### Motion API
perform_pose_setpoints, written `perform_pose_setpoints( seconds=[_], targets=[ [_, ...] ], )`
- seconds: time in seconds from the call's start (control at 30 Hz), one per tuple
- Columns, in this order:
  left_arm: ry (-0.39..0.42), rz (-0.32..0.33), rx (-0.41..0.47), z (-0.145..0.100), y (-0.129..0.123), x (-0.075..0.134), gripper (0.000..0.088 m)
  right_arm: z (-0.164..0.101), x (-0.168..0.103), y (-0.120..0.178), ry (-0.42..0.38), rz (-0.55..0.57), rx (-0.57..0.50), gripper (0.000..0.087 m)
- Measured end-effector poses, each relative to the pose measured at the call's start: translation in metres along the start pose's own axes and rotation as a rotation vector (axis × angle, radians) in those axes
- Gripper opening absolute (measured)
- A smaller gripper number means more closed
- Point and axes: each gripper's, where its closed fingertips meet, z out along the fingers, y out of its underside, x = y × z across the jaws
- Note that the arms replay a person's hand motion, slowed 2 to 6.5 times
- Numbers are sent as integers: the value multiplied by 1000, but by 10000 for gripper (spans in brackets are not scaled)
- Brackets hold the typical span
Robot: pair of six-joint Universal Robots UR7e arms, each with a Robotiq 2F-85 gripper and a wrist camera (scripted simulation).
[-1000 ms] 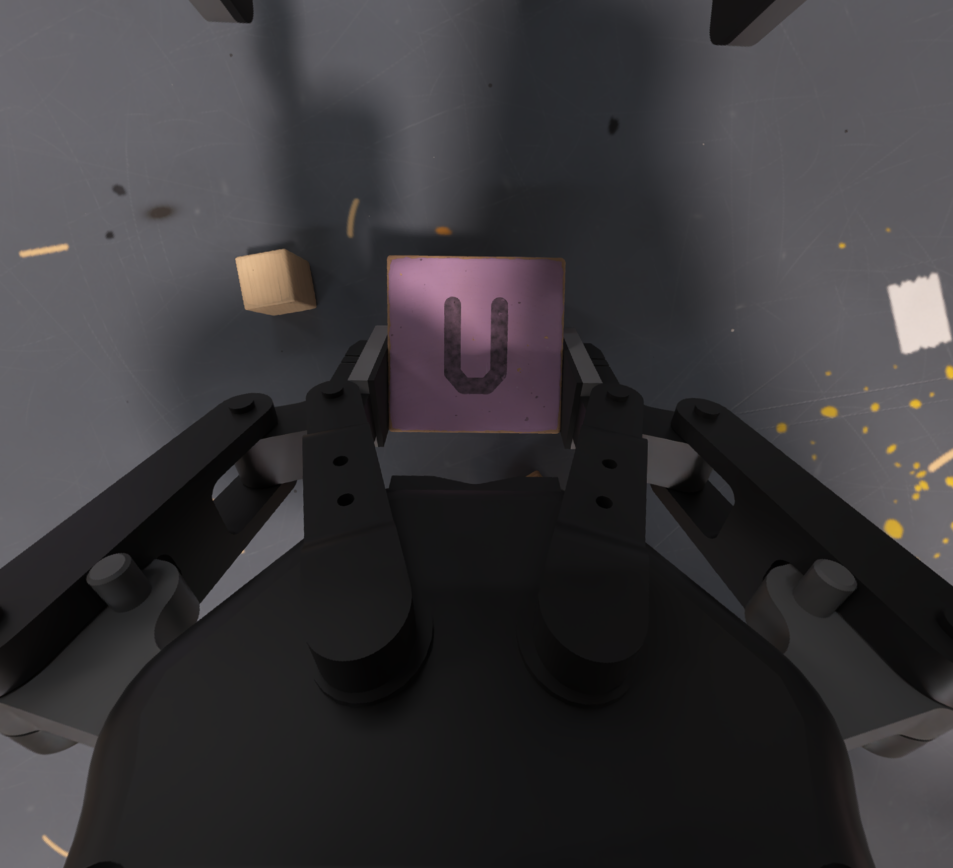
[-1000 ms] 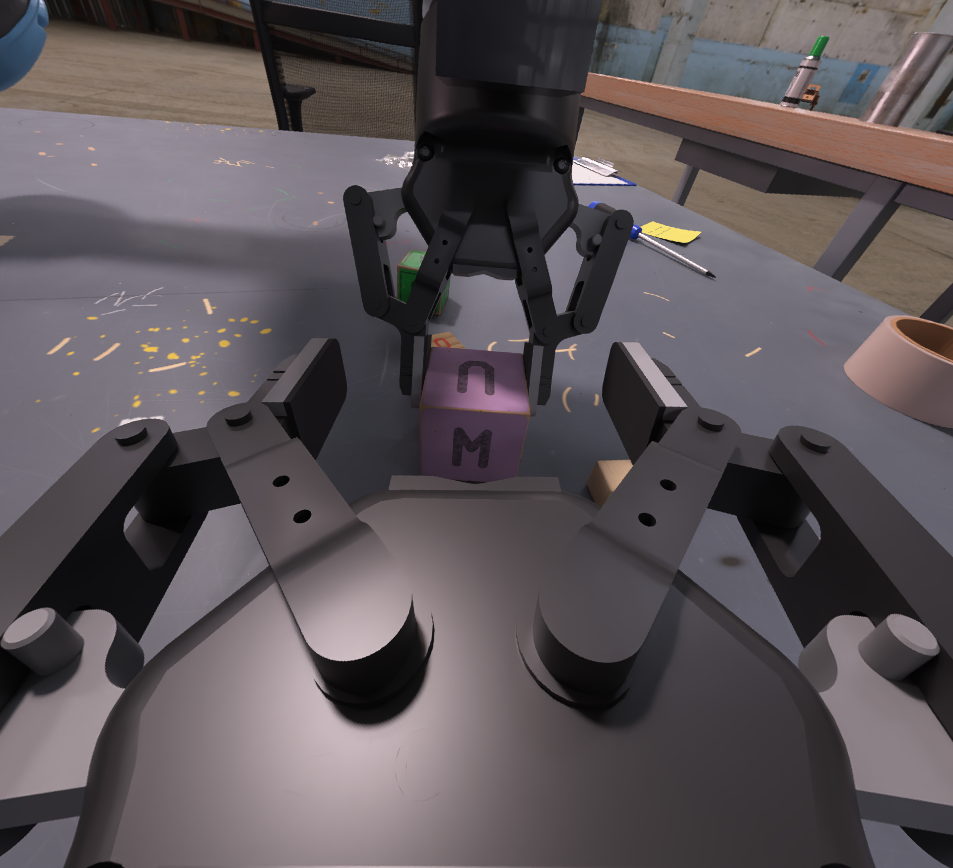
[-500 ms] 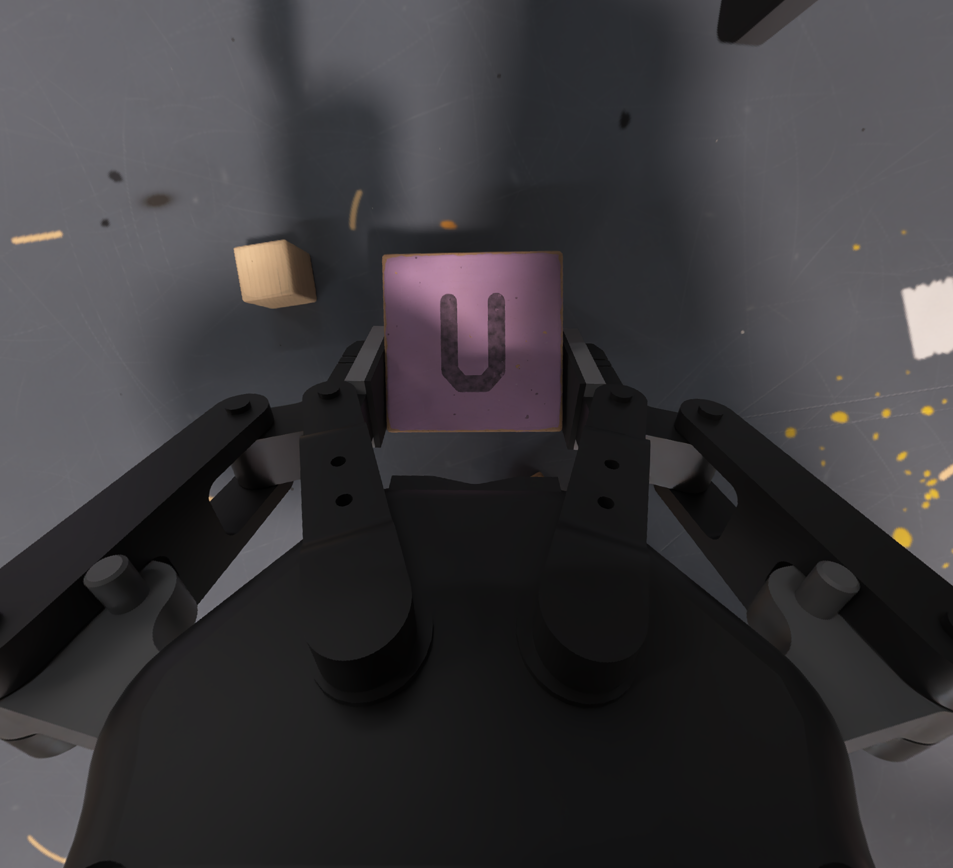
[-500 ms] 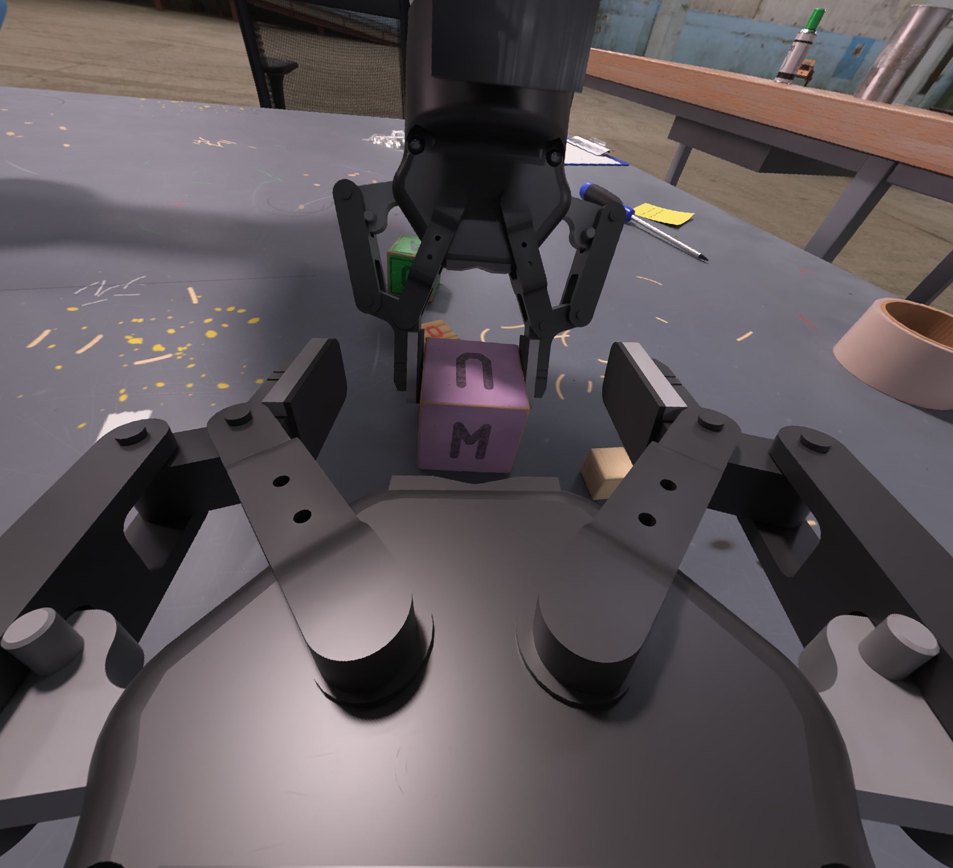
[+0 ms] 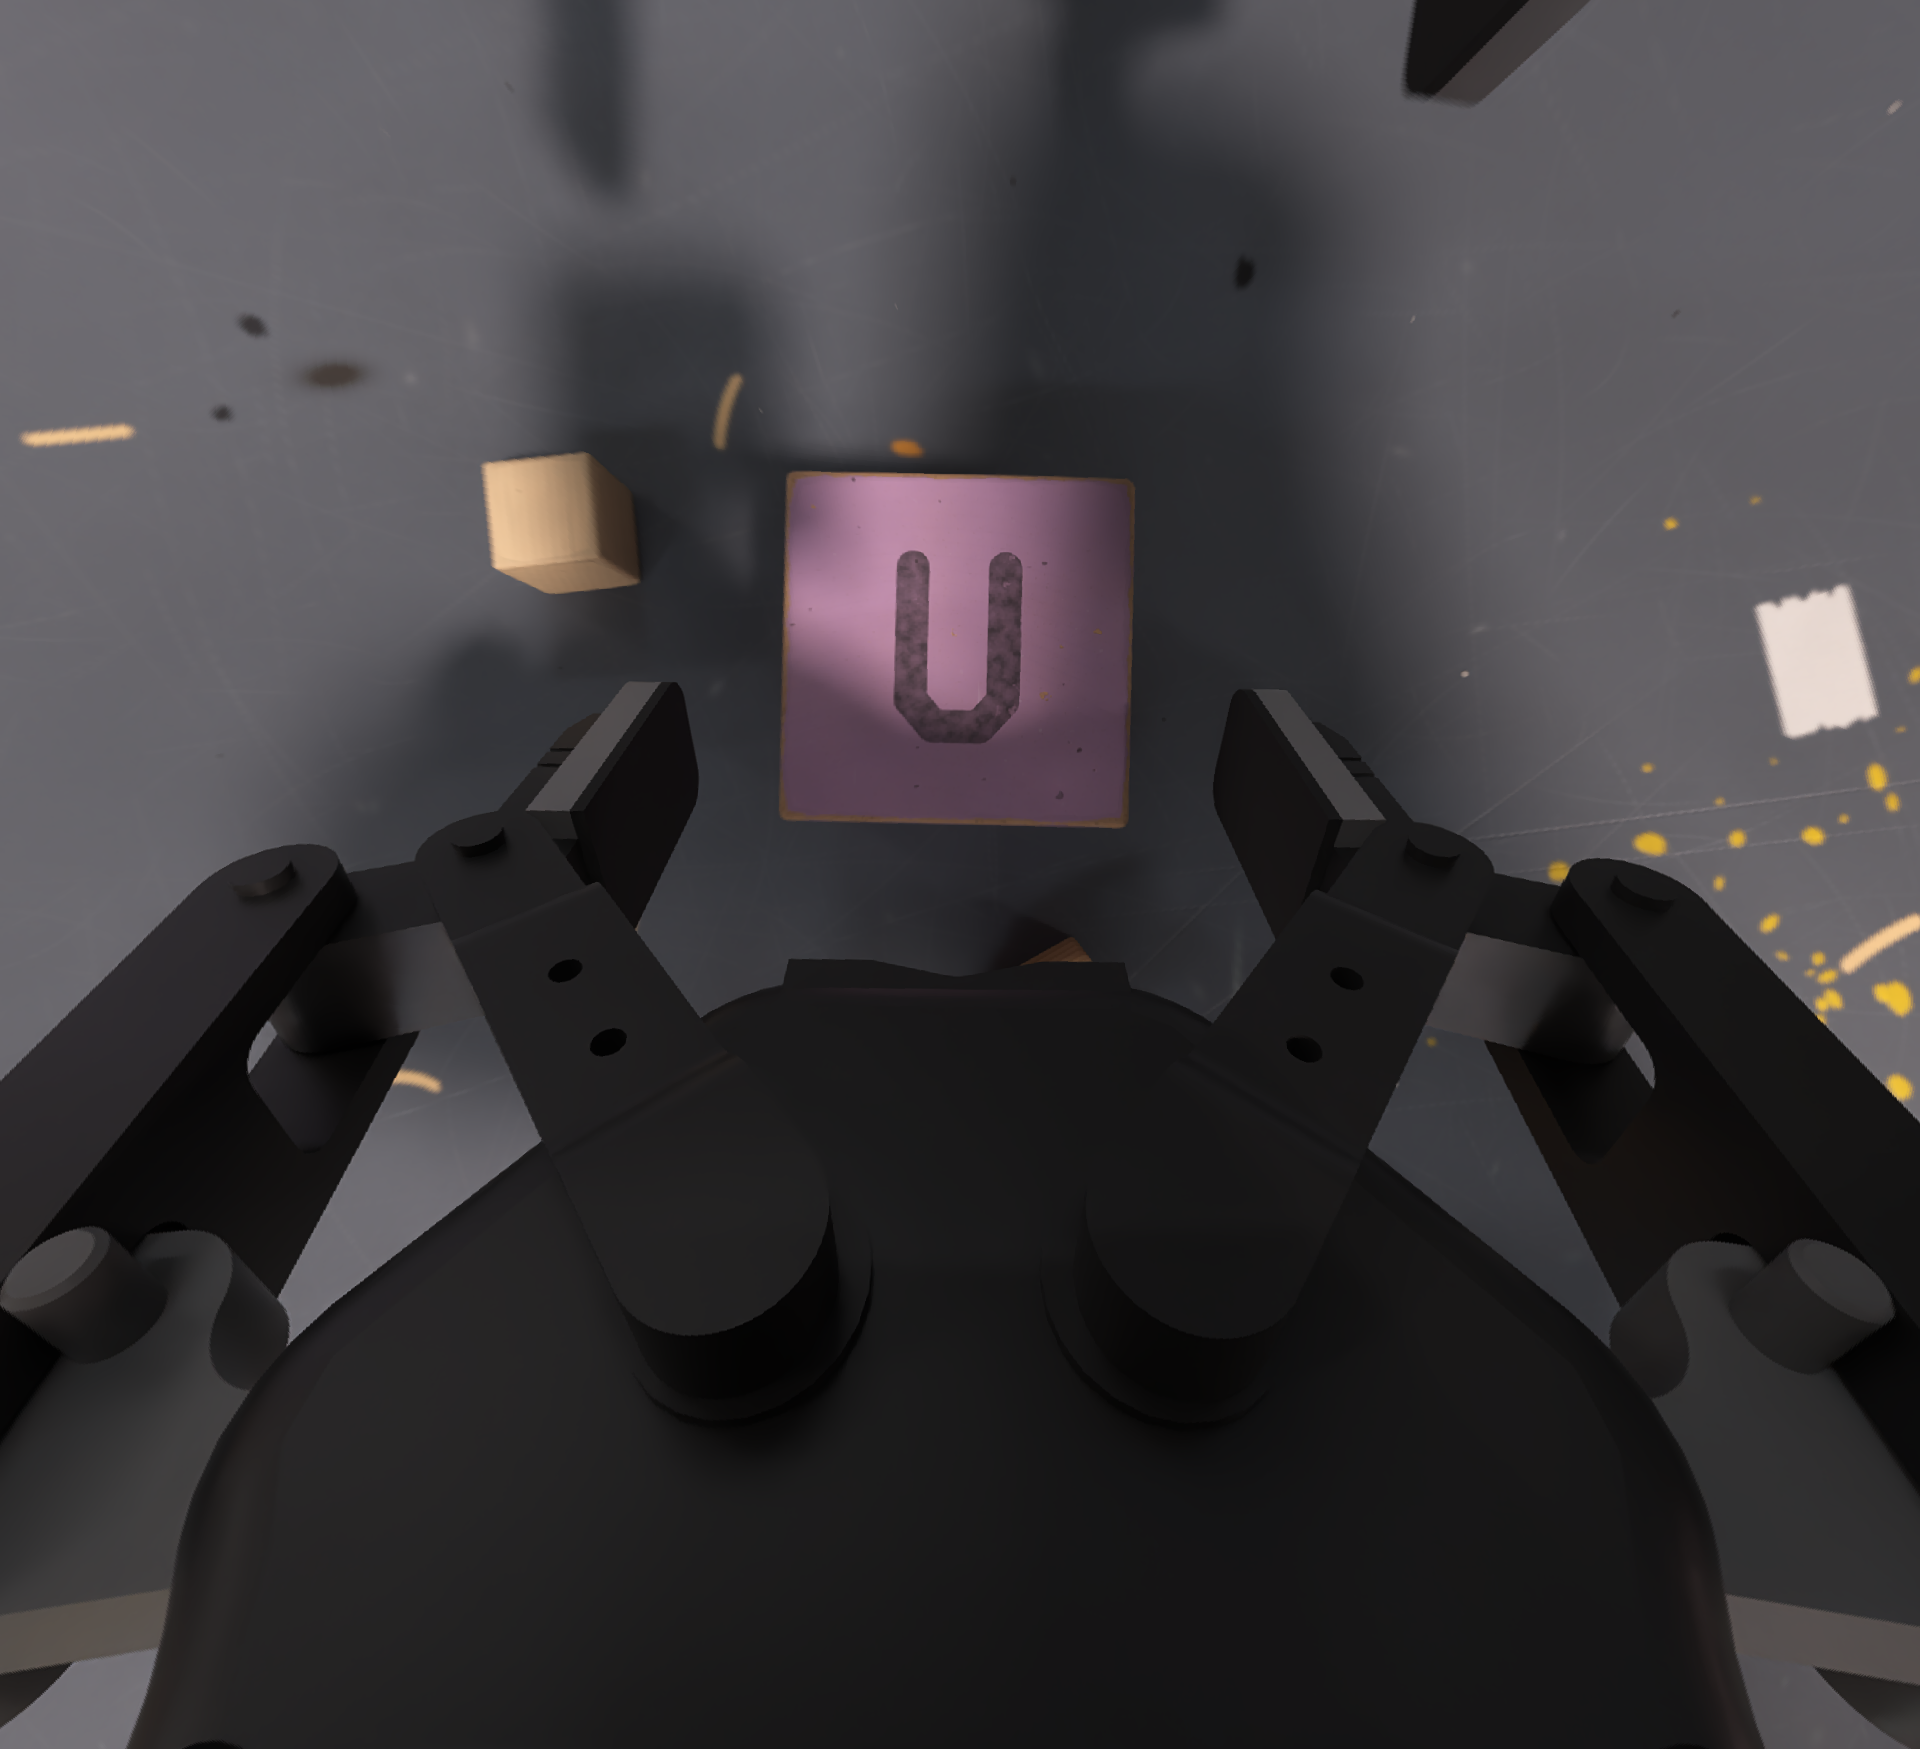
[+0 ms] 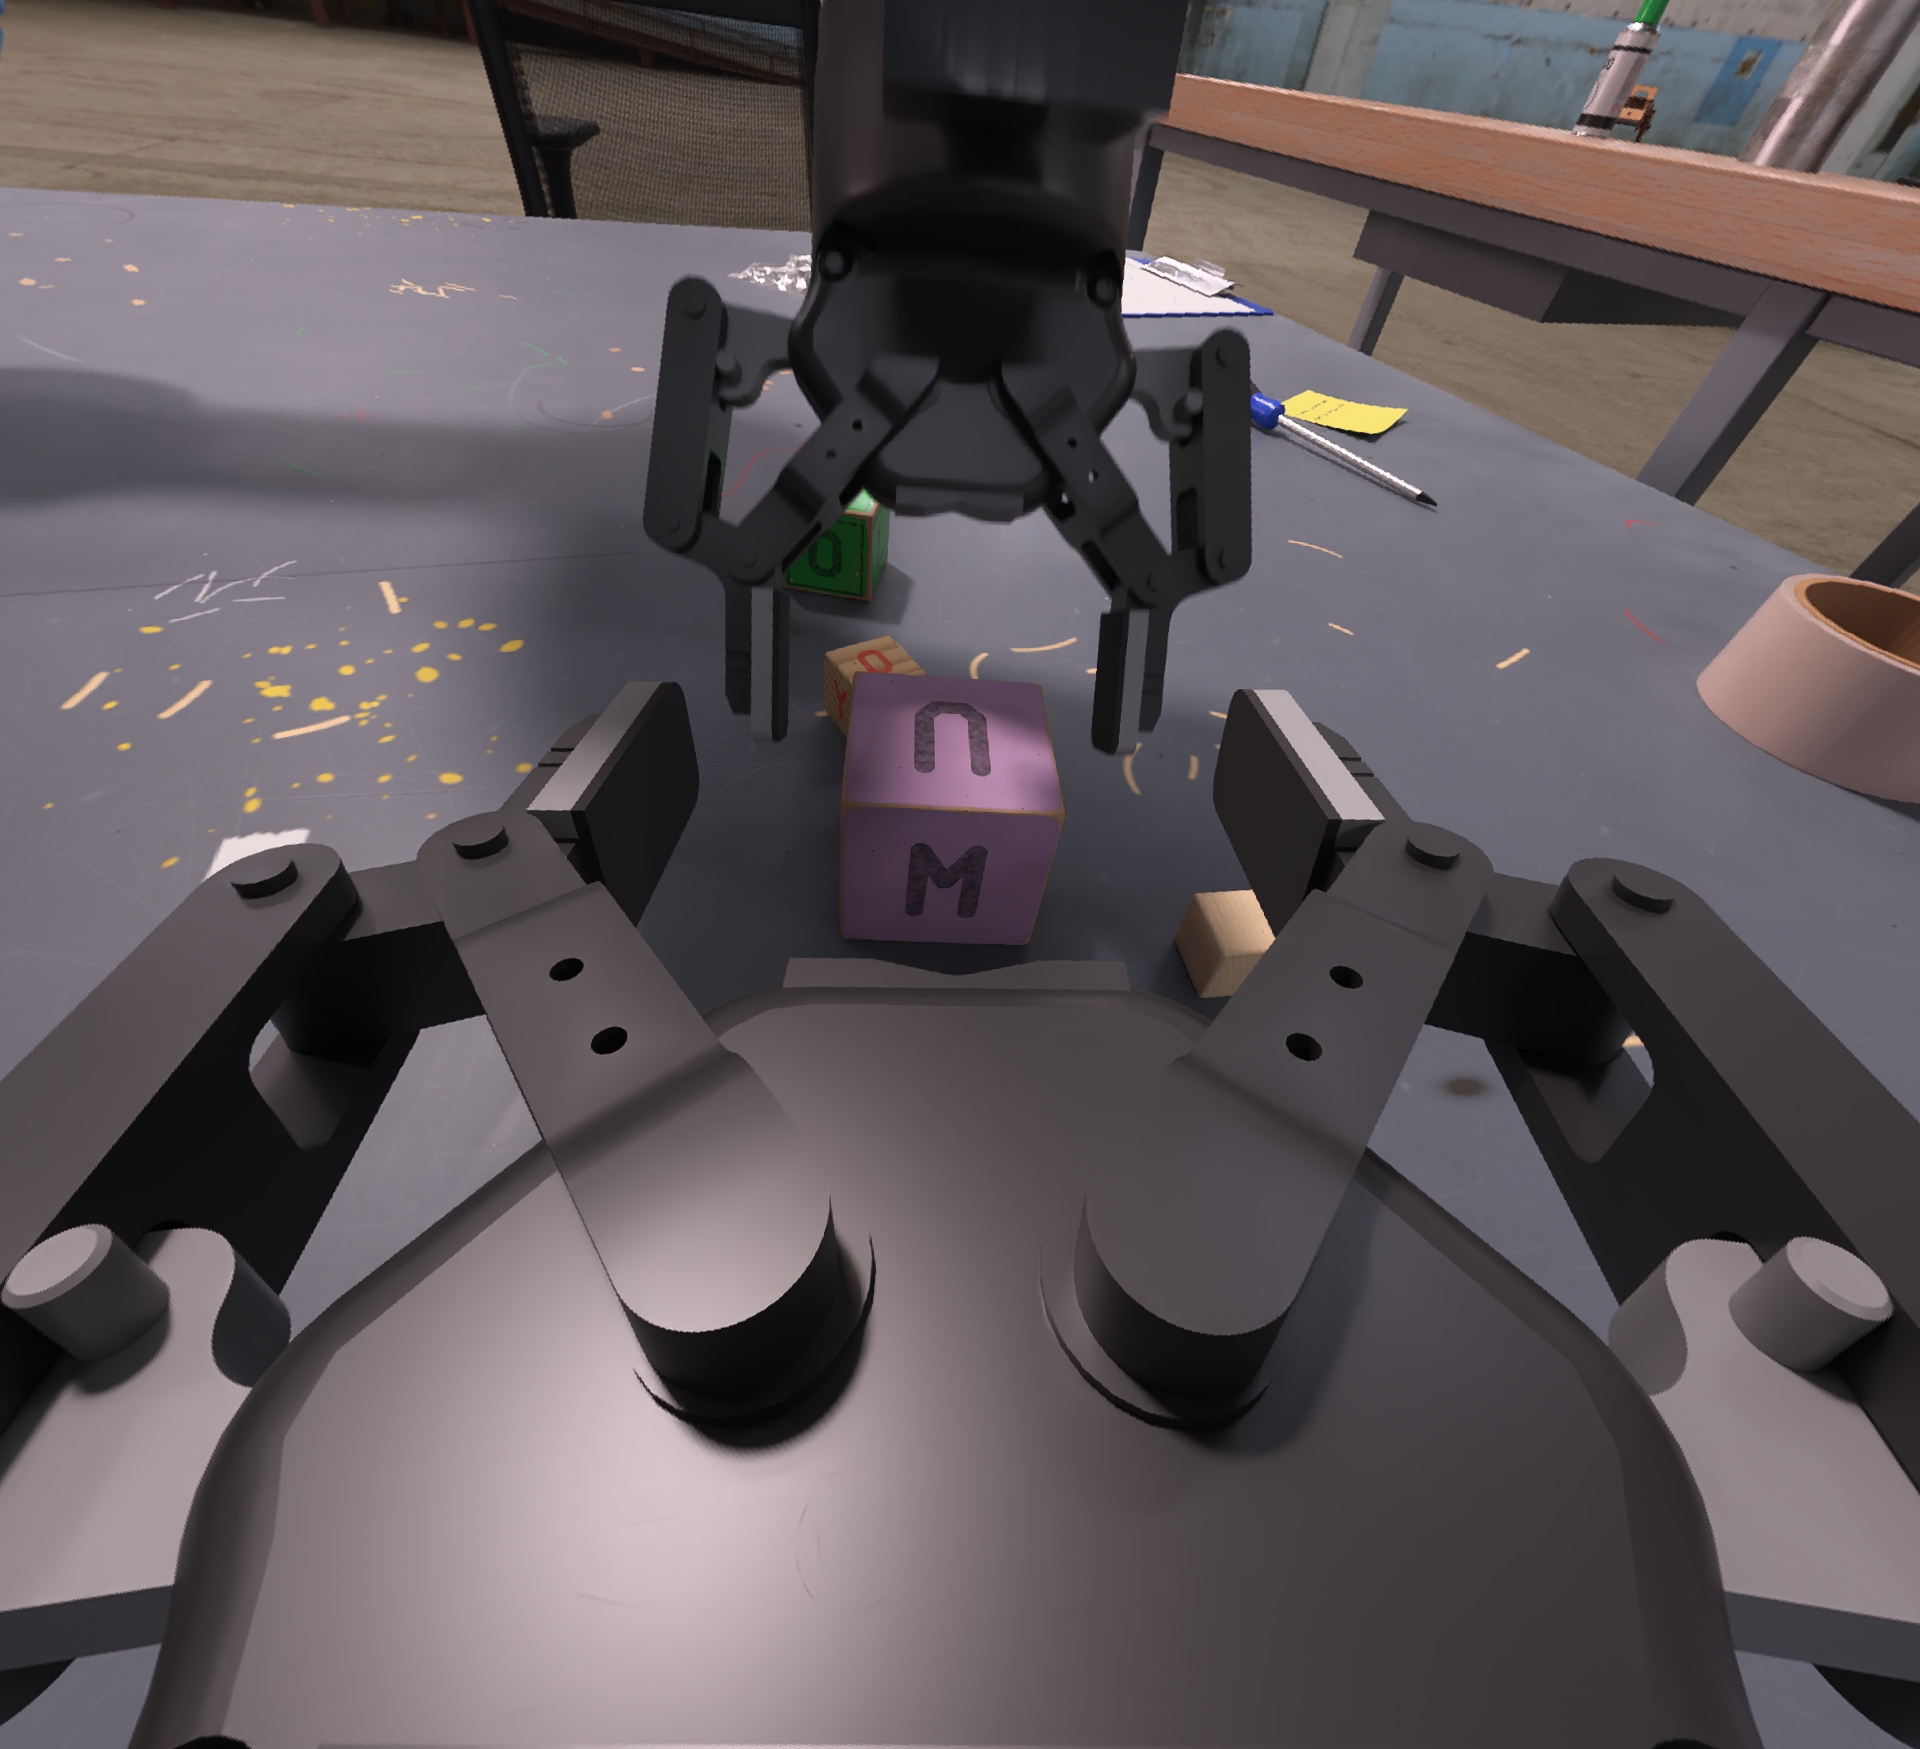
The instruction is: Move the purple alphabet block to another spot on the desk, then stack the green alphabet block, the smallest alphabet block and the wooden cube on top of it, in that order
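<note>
Purple block sits on the grey counter, directly below the left gripper, whose jaws are spread wide and clear of both block sides. Right gripper jaws are likewise released, empty. Wooden cube lies just beside the block; green block stands farther off.

The left gripper points straight down with jaws spread wide, facing the right gripper, likewise spread.

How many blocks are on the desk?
4: purple alphabet block in the middle, wooden cube beside it, small tan block just behind it, green block farther back. Others may be hidden.
</note>
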Motion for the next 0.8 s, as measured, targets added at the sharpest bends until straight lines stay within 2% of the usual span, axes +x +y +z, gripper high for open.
perform_pose_setpoints(
  seconds=[0.17, 0.4, 0.6, 0.8],
  targets=[
    [-23, -11, 77, -26, -8, -2, 854, 0, 1, 0, 0, 5, -3, 854],
    [-50, -25, 125, -69, -5, 2, 854, 0, 1, 0, 1, 8, -1, 854],
    [-79, -50, 93, -99, 19, 8, 854, 0, 1, 1, 2, 8, -3, 854],
    [-80, -79, 27, -117, 53, 19, 854, 1, 1, 1, 2, 10, -6, 854]
  ],
)
